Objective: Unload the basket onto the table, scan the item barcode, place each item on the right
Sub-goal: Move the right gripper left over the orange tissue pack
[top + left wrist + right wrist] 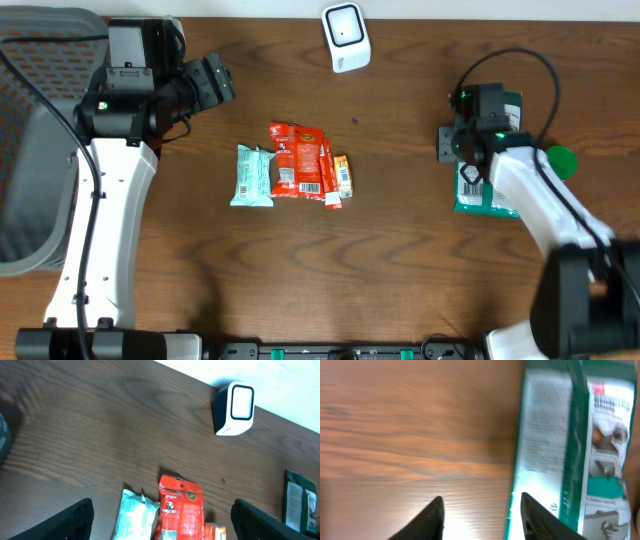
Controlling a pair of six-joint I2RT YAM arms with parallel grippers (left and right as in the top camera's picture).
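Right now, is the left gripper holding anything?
No, in the left wrist view the left gripper has its fingers spread wide apart, with nothing gripped between them.

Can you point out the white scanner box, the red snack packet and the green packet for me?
white scanner box [345, 37], overhead view, its front face.
red snack packet [298, 160], overhead view, wrapper's centre.
green packet [545, 435], right wrist view, pale printed panel.
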